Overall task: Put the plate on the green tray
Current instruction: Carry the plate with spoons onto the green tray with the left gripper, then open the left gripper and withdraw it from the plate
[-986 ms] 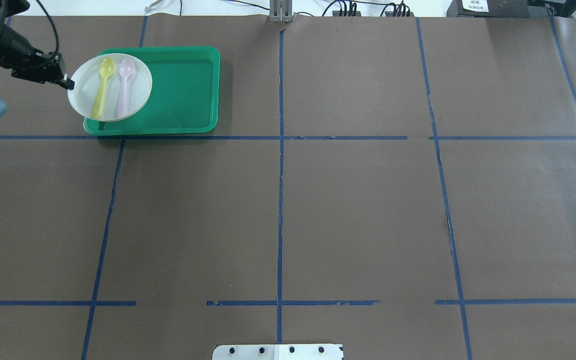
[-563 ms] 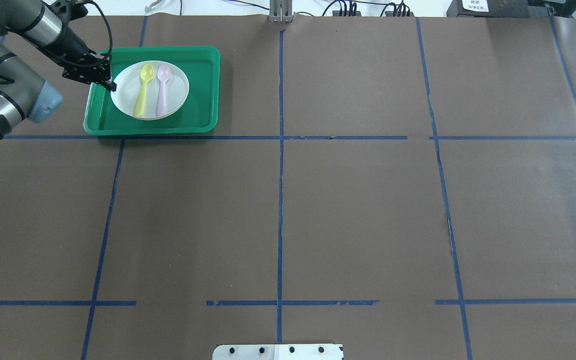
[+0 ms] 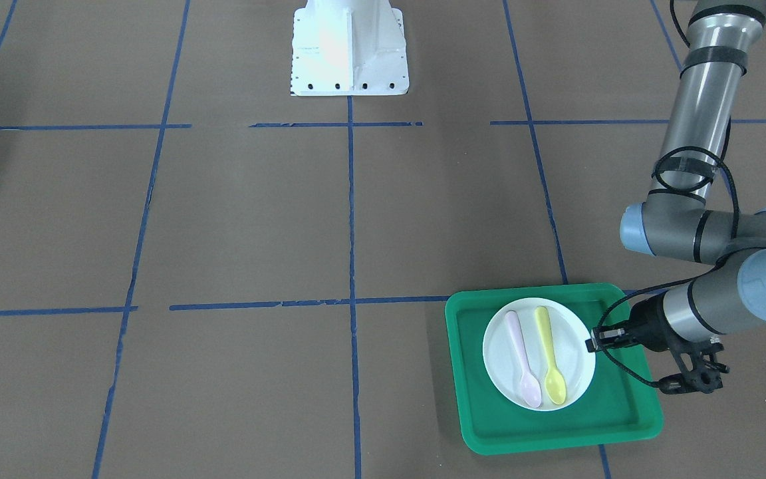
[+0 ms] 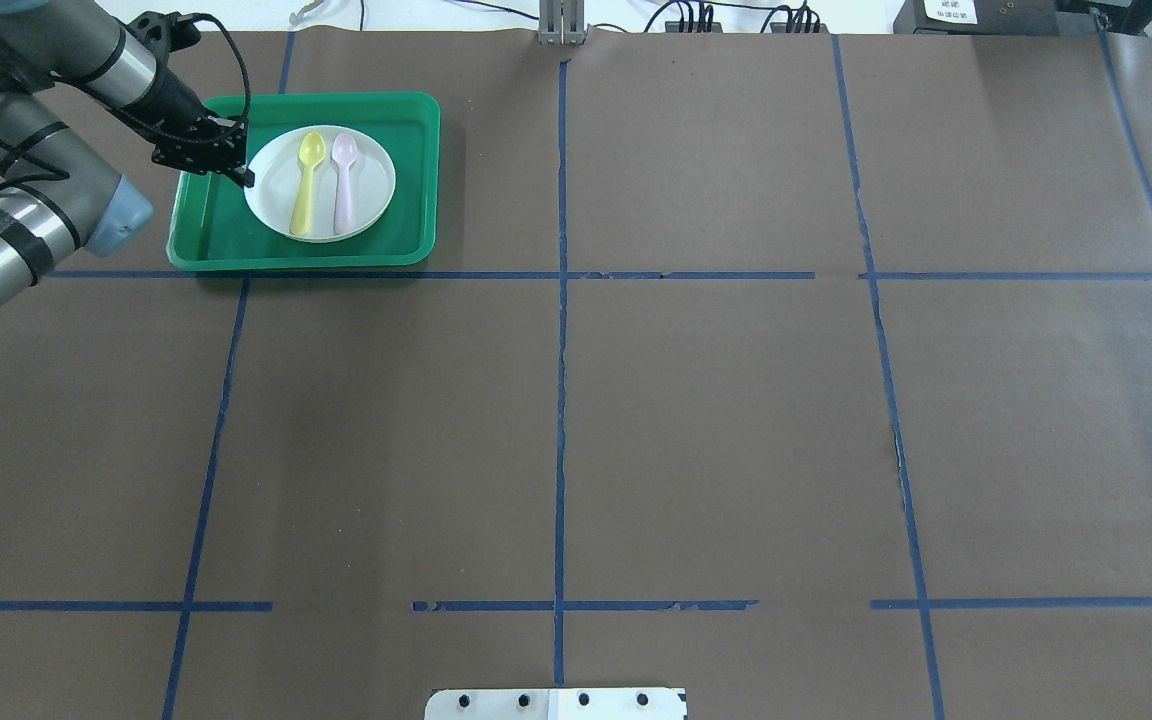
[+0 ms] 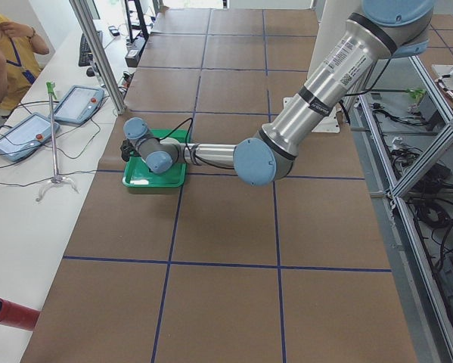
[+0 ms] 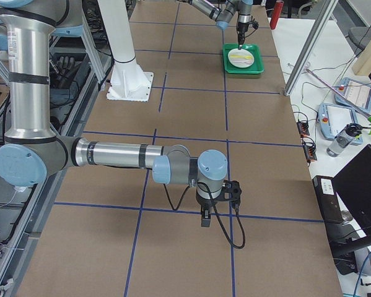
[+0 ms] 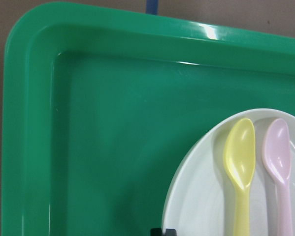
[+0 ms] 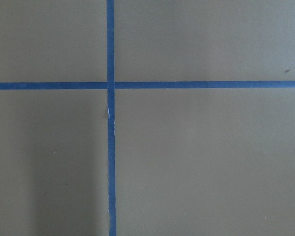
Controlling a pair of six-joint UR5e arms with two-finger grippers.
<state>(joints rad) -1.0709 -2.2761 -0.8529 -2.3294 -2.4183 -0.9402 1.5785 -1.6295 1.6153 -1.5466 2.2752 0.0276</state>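
Observation:
The small white plate (image 4: 371,185) lies over the middle of the green tray (image 4: 406,170), with a yellow spoon (image 4: 305,190) and a pink spoon (image 4: 343,185) on it. My left gripper (image 4: 244,177) is shut on the plate's rim on the robot's left side; the front-facing view shows the same grip (image 3: 592,344) on the plate (image 3: 499,352). In the left wrist view the plate (image 7: 201,196) sits low over the tray floor (image 7: 113,137). My right gripper (image 6: 204,219) shows only in the exterior right view, low over bare table, so I cannot tell whether it is open or shut.
The table is brown paper with blue tape lines (image 4: 561,300). The robot's white base (image 3: 348,50) stands at the near edge. An operator and teach pendants (image 5: 75,102) are on a side bench beyond the tray.
My left arm has carried the plate to the right and down, from overhanging the tray's left rim to the tray's middle. The spoons stayed on the plate.

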